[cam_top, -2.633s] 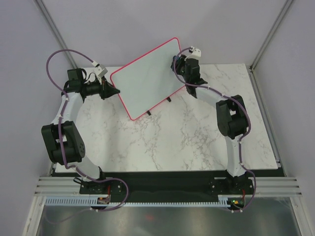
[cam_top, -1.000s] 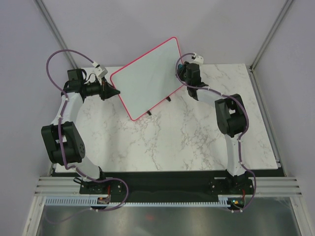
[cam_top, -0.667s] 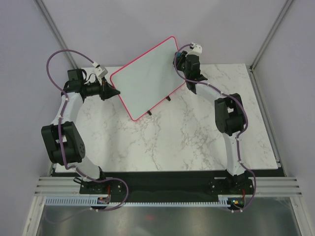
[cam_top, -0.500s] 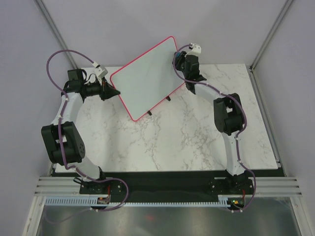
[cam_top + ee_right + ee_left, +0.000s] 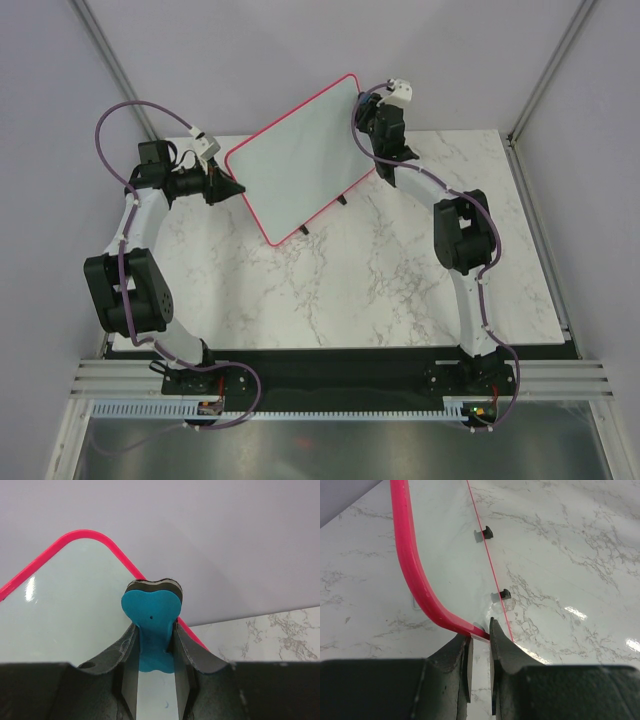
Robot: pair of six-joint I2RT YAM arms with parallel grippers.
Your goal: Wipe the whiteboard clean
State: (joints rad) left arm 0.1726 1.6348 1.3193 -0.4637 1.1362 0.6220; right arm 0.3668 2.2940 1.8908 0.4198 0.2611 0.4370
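Observation:
The whiteboard (image 5: 300, 160), white with a thin pink-red frame and small black feet, stands tilted at the back of the marble table. Its face looks wiped blank except for a tiny blue mark (image 5: 166, 704). My left gripper (image 5: 232, 186) is shut on the board's frame at its left corner (image 5: 451, 622). My right gripper (image 5: 366, 112) is shut on a blue eraser (image 5: 152, 627) with a dark felt layer, held against the board's upper right corner (image 5: 90, 535), near the frame.
The marble table (image 5: 380, 270) spreads in front of the board. Grey walls and metal corner posts (image 5: 545, 70) stand close behind and beside it. Two black feet (image 5: 488, 531) of the board rest on the table.
My right gripper with the eraser has moved up along the board's right edge to its upper right corner. The left gripper and the board have not moved.

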